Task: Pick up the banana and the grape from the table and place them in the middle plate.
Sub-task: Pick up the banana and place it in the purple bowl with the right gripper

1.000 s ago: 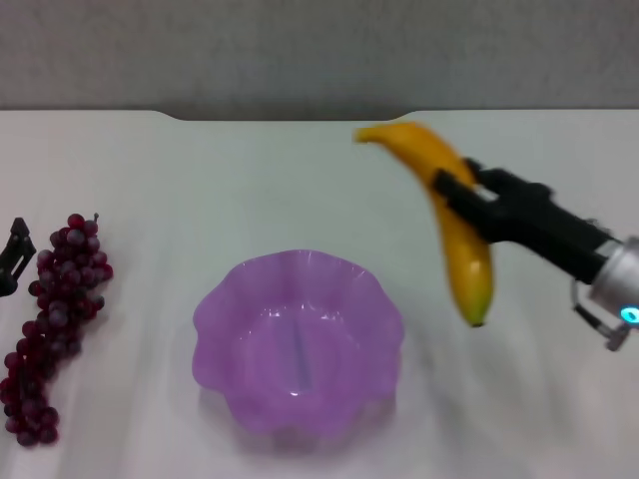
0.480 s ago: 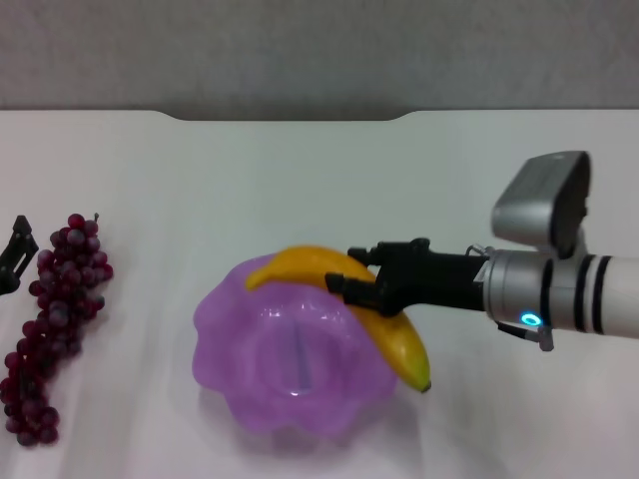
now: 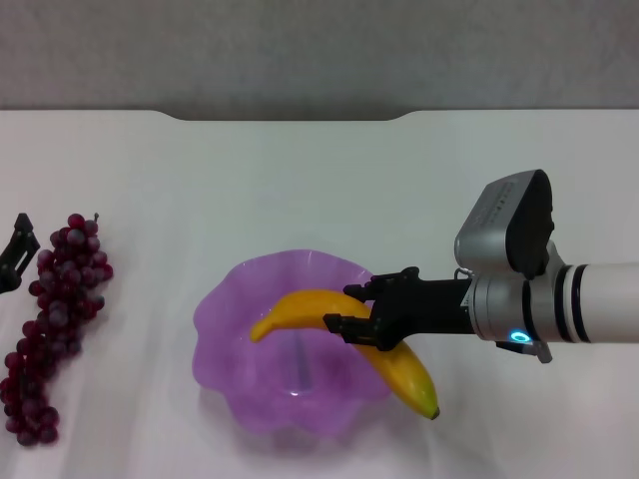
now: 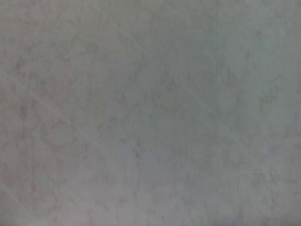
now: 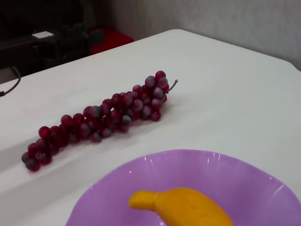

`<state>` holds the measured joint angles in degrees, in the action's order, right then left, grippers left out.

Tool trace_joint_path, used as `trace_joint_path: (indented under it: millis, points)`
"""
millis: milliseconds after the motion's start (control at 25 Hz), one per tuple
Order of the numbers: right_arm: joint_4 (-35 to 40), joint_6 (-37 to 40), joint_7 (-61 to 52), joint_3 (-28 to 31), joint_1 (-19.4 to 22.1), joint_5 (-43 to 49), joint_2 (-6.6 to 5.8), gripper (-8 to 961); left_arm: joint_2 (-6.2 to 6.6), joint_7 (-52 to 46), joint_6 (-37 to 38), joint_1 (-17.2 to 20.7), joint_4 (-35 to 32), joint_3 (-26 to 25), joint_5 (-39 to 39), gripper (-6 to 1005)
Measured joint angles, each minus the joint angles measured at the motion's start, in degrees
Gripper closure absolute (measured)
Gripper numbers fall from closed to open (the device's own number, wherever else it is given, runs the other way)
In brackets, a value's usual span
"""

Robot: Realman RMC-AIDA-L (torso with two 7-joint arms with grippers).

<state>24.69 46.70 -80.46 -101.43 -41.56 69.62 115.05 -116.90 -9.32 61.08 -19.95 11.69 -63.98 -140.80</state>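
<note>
The banana [image 3: 344,334] is held over the middle plate [image 3: 225,329], clamped near its midpoint by the right gripper [image 3: 351,317]; its stem end lies inside the bowl, while its greenish tip projects past the scalloped rim on the robot's right. Whether the fruit rests on the plate floor cannot be told. The first placement is therefore judged nearly done but not released. The grape [image 3: 55,324] is untouched on the worktop [image 3: 300,180], well apart from the plate on the robot's left, so the second item is wholly outstanding. The left gripper [image 3: 14,254] is seen only partly at the left border, just beside the bunch; the state of its fingers cannot be told. Bare worktop is noted between bunch and plate, and behind the plate up to the notched far edge. The plate sits close to the lower limit of the head view, and the overhanging banana tip is judged a risk of tipping out on release.
</note>
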Motion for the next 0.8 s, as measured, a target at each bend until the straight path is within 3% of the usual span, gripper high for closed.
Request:
trace_joint_path:
  millis: [800]
  points:
    - [1.48, -4.62, 0.46, -0.14, 0.01, -0.45, 0.43, 324, 0.0, 0.0, 0.0, -0.08, -0.01, 0.06, 0.0, 108]
